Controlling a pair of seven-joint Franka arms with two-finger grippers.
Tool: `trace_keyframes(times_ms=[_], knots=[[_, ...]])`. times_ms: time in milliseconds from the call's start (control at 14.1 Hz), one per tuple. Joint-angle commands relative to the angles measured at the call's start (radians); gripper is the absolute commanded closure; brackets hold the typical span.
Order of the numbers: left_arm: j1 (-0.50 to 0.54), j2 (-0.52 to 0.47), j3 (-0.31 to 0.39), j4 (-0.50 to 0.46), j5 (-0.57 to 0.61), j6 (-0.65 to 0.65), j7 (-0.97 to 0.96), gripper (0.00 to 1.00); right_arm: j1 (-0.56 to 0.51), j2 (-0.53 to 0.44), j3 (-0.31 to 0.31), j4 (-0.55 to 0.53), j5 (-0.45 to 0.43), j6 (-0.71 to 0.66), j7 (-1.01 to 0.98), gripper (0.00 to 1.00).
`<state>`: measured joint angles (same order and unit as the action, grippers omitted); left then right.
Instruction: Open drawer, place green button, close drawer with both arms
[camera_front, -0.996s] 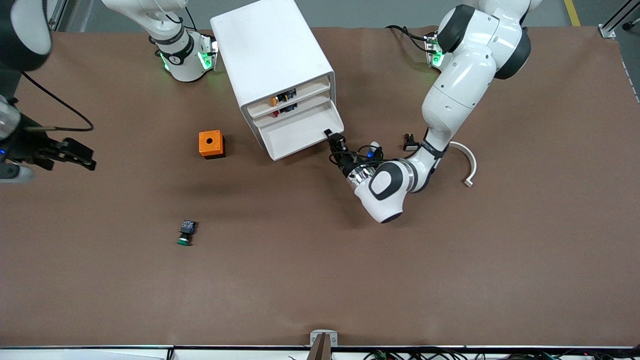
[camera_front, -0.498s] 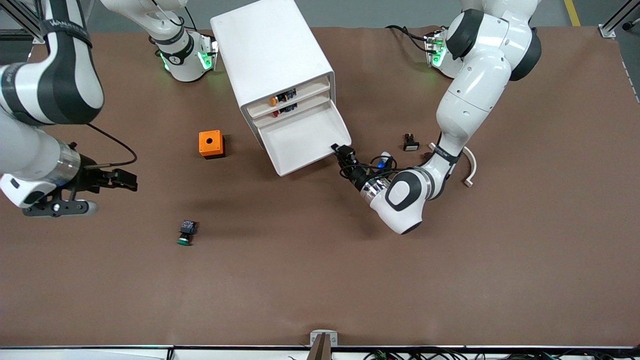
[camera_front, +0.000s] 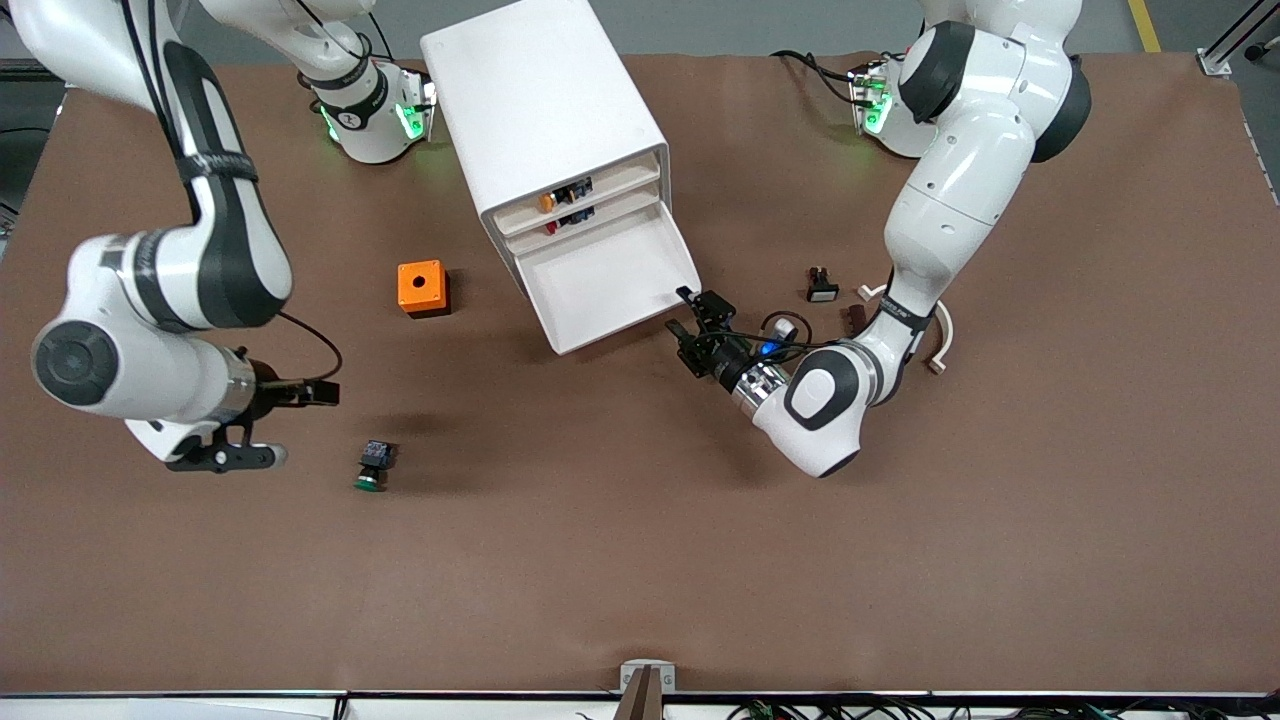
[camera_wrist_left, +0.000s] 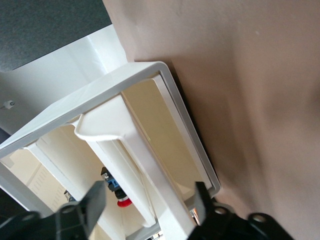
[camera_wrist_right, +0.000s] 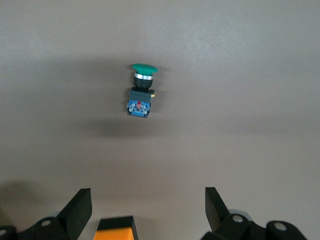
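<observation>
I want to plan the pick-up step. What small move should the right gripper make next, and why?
Probably lower the right gripper over the green button and close on it. Its fingers are open, the button lies untouched on the table, and the drawer is already pulled out, with the left gripper open at its front.

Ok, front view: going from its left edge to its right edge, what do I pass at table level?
Right end effector → green button → orange cube → open drawer → left end effector → white-capped black button → curved white piece.
</observation>
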<state>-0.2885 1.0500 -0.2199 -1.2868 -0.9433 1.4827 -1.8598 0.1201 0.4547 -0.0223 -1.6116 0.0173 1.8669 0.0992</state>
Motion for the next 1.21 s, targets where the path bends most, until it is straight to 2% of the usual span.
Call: trace_keyframes(times_ms=[0,142,427,640,783,925,996,1138], knots=[[0.0,-0.004,0.011,0.036,-0.003,-0.005,0.072,0.0,0.022,0.074,-0.002,0.015,0.013,0.053,0.101,0.0],[-0.011,-0.024,0.051,0.043,-0.005,-0.005,0.198,0.01,0.029,0.125,-0.002,0.013,0.013,0.107,0.144,0.0],[-0.009,-0.044,0.082,0.098,0.009,-0.005,0.356,0.01,0.021,0.212,-0.002,0.012,0.035,0.213,0.194,0.0],[-0.029,-0.111,0.097,0.1,0.102,0.023,0.528,0.01,0.013,0.249,-0.004,0.009,0.119,0.27,0.23,0.01],[-0.038,-0.148,0.091,0.098,0.173,0.076,0.6,0.01,0.012,0.265,-0.004,-0.01,0.122,0.331,0.235,0.01],[-0.058,-0.173,0.09,0.098,0.233,0.149,0.674,0.01,0.01,0.265,-0.004,-0.019,0.122,0.35,0.234,0.09],[-0.064,-0.183,0.091,0.096,0.257,0.193,0.7,0.01,0.01,0.265,-0.004,-0.019,0.122,0.35,0.234,0.16],[-0.072,-0.199,0.088,0.096,0.314,0.26,0.718,0.0,0.004,0.266,-0.005,-0.019,0.122,0.351,0.232,0.37]])
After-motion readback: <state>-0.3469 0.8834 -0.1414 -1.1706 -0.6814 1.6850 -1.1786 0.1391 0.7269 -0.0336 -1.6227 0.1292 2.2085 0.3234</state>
